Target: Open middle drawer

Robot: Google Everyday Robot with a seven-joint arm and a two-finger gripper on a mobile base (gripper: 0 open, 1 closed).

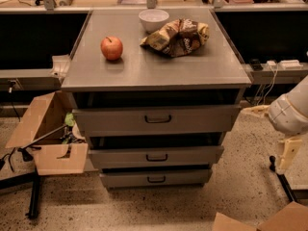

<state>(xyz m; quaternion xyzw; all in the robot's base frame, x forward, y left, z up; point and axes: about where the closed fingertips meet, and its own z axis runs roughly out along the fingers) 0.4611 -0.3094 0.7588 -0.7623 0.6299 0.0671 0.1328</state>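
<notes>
The grey cabinet [154,71] has three drawer fronts stacked one above the other. The middle drawer [192,156] is the mid-sized front, with a small dark loop handle [157,157] at its centre, and it looks pushed in. My gripper [263,139] has come in at the right edge, to the right of the cabinet at about the height of the top and middle drawers. Its two pale fingers [288,153] are spread apart and hold nothing. It does not touch the cabinet.
On the cabinet top lie a red apple [111,48], a white bowl [153,19] and a crumpled snack bag [177,35]. An open cardboard box [50,138] stands at the left on the floor, another box [269,220] at the bottom right. A black stand leg [33,196] is at the lower left.
</notes>
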